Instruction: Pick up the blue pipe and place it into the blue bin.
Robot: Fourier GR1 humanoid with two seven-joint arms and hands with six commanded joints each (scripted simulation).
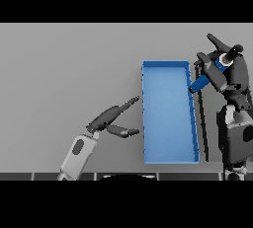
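Observation:
The blue bin (168, 155) lies on the grey table, right of centre, a long open tray. The blue pipe (203, 81) is held in my right hand (221, 64) just beyond the bin's far right corner. It slants from the hand down to the left, and its lower end reaches the bin's right wall. The hand's fingers are curled round the pipe's upper part, leaving that end visible. My left hand (107, 119) hovers left of the bin with straight fingers pointing towards it and the thumb spread below, holding nothing.
The bin's inside shows only its blue floor. The thin dark wall of another tray runs along the table just right of the bin. My right forearm (237, 133) stands along the right edge of the view.

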